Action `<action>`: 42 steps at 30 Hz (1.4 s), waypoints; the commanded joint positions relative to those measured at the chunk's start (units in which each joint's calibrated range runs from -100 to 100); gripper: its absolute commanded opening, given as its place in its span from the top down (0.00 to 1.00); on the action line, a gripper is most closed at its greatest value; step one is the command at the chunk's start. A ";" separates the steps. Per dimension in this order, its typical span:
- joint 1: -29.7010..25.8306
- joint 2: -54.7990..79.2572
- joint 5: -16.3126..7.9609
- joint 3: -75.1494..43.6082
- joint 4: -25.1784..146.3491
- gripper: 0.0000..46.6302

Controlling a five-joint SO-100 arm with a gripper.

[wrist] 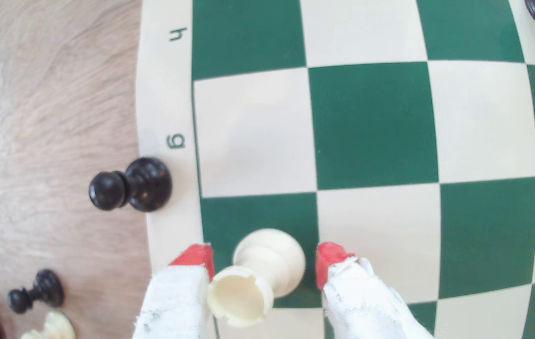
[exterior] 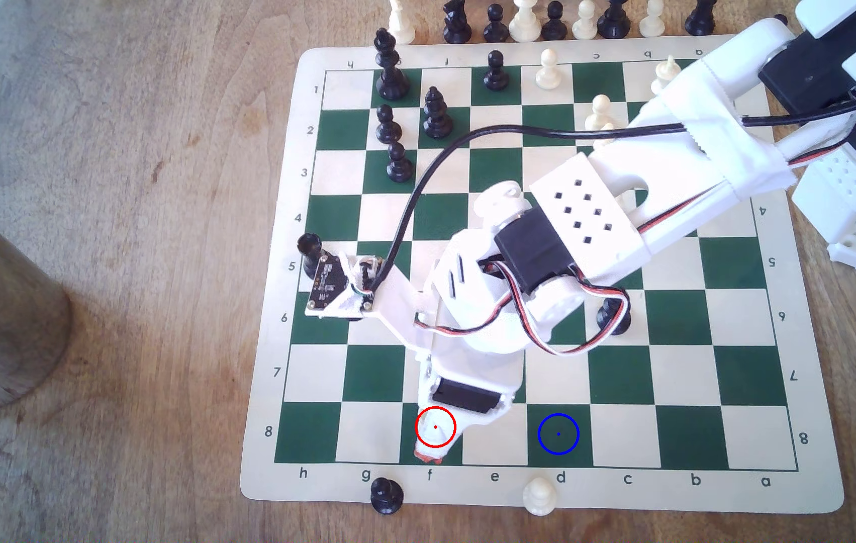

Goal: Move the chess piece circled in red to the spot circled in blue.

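Cream rook (wrist: 267, 267) standing upright on a green square at the board (wrist: 373, 124) edge, between the red-tipped fingers (wrist: 326, 260) of the pincer (wrist: 263, 262). Pincer spread apart, one finger close against the rook's rim, the other just clear of the base; no grip yet. Seen from the exterior view, pincer (exterior: 433, 454) lowered over the red circle, rook (exterior: 436, 425) mostly hidden under it. Step in hand, by judgement: closing on the rook before lifting. Next: squeeze evenly so as not to tip it, lift clear, carry sideways past one cream square to the blue-ringed spot (exterior: 558, 434), set down upright. Black pawn (wrist: 130, 187) off the mat, beyond the near finger, out of the path.
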 commanded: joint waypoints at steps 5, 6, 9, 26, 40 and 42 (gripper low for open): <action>0.01 -5.04 -0.29 -5.51 -0.34 0.82; -0.15 -5.63 -0.29 -5.51 -0.26 0.98; -0.15 -5.97 -0.44 -5.51 0.07 1.00; -1.48 -21.42 -1.17 -1.43 2.19 1.00; -3.28 -40.95 -1.51 25.86 -0.43 1.00; -4.30 -43.41 -1.07 30.48 -1.33 1.00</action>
